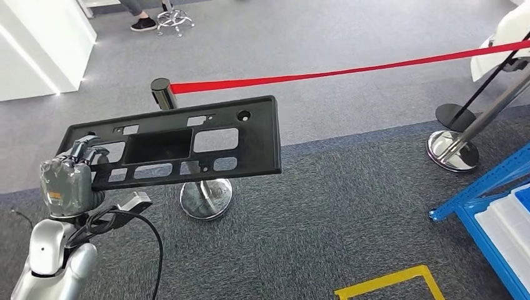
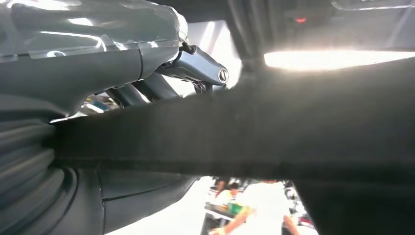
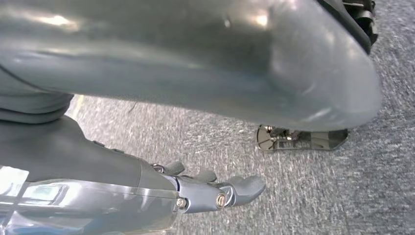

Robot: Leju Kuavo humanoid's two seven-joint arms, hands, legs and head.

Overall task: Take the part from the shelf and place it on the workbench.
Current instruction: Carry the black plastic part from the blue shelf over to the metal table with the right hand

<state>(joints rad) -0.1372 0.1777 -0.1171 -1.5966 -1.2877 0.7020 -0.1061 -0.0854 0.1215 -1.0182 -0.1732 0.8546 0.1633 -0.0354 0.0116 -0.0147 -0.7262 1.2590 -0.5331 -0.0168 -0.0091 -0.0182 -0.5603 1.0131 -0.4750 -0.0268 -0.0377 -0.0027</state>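
You are looking at the part (image 1: 181, 145), a flat black plastic panel with rectangular cutouts and one round hole, being carried out in the air over the carpet; the left hand (image 1: 70, 178) is gripping it at its left end, fingers (image 1: 87, 149) curling over the near corner, and the panel is tilting slightly, its far right end highest. No brand or readable writing is showing on the panel; a small orange mark on the back of the hand is too small to read. In the left wrist view the panel's dark edge (image 2: 235, 132) is lying right across the hand (image 2: 88, 73). The right hand (image 3: 147, 196) is hanging over the grey carpet (image 3: 313, 196), holding nothing, fingers loosely extended and a little apart. Just beyond the panel a chrome post (image 1: 161, 92) is standing with a red belt (image 1: 350, 70) running off to the right. A blue shelf frame (image 1: 487, 187) is sitting at the right edge, and yellow floor tape (image 1: 400, 280) is marking the carpet near the bottom, with open floor between.
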